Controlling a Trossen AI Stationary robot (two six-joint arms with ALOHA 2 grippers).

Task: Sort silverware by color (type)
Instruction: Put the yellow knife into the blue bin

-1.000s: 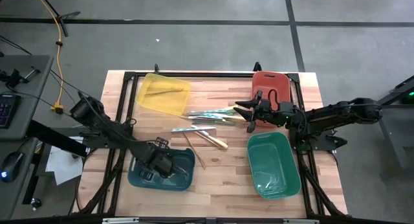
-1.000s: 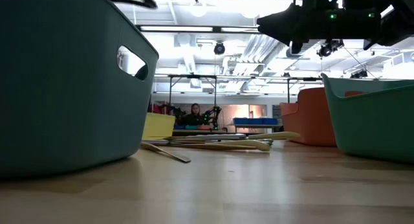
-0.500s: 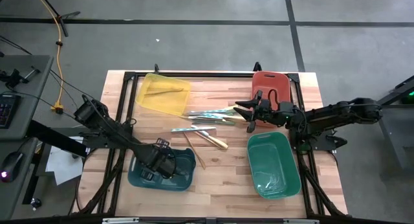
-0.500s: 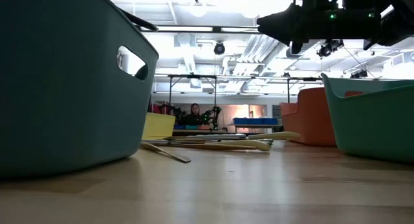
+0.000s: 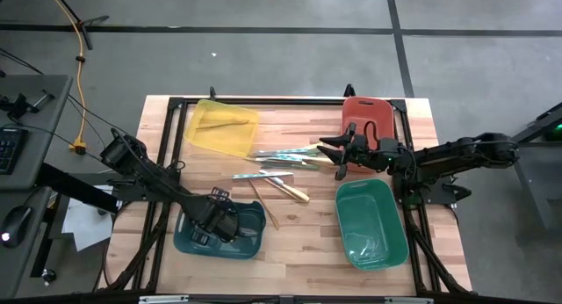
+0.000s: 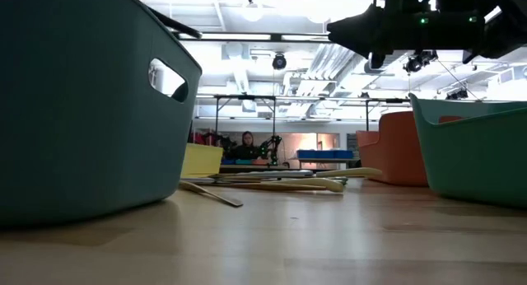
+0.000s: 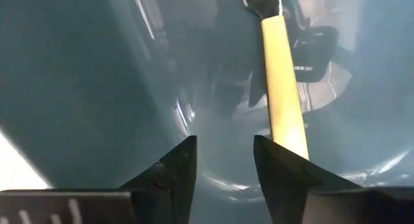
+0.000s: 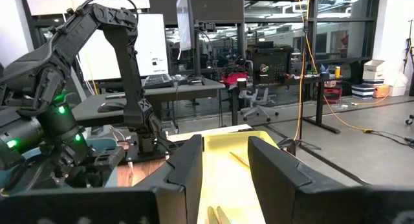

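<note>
My left gripper [image 5: 226, 227] reaches down into the dark teal bin [image 5: 250, 238], open, with nothing between its fingers [image 7: 223, 146]. A cream-yellow utensil [image 7: 279, 88] with a dark end lies on the bin's floor, running past the outer side of one finger [image 7: 284, 175]. The rest of the silverware [image 5: 281, 159] lies in a loose pile mid-table: silver and teal pieces, and gold-tan ones [image 5: 291, 191] nearer the front. My right gripper [image 5: 323, 150] hovers open at the pile's right end, beside the orange bin [image 5: 369, 115]. My left gripper has the cream-yellow utensil's near end [image 7: 291, 136] beside the outer side of one finger, not between the fingers. Whether the two touch, I cannot tell. The utensil lies on the bin's floor.
A yellow bin [image 5: 224, 126] with a few pale utensils stands at the far left, and a green bin [image 5: 371, 223] at the near right. Bare wood lies between the teal and green bins. A black frame edges the table.
My left arm has sunk a little lower over the dark teal bin. The right arm and the pile have kept still.
</note>
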